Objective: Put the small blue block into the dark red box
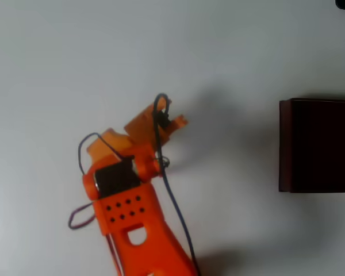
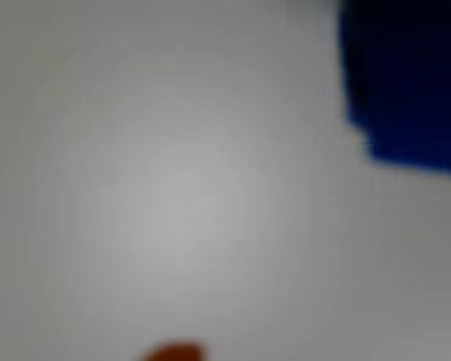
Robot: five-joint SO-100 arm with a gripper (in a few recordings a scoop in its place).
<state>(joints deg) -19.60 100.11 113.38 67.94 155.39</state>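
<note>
Overhead view, left to right:

Item 1. White matte table surface [image 1: 57, 63], spanning the whole field.

Item 2. Orange plastic robot arm [image 1: 132, 230], entering from the bottom edge left of centre and reaching up and slightly leftward. A perforated orange link sat lowest, a black servo block above it, then the wrist section. Thin dark cables [image 1: 175, 207] looped at the left of the servo and ran down the arm's right side.

Item 3. Orange two-finger gripper [image 1: 167, 119], at the arm's upper end, pointed toward the upper right and seemingly downward at the table. Whether the fingers were spread or pressed together could not be told from above. A soft shadow lay to its right.

Item 4. Dark red rectangular box with thin maroon walls and near-black interior [image 1: 284, 144], at the right edge, partly cut off, well apart from the gripper.

Wrist view, left to right:

Item 5. Blurred orange-red sliver at the bottom edge, probably a fingertip [image 2: 177, 352].

Item 6. Small blue block, dark blue and blurred [image 2: 406, 83], in the upper right corner against the white table, apart from the sliver and not gripped.
</note>
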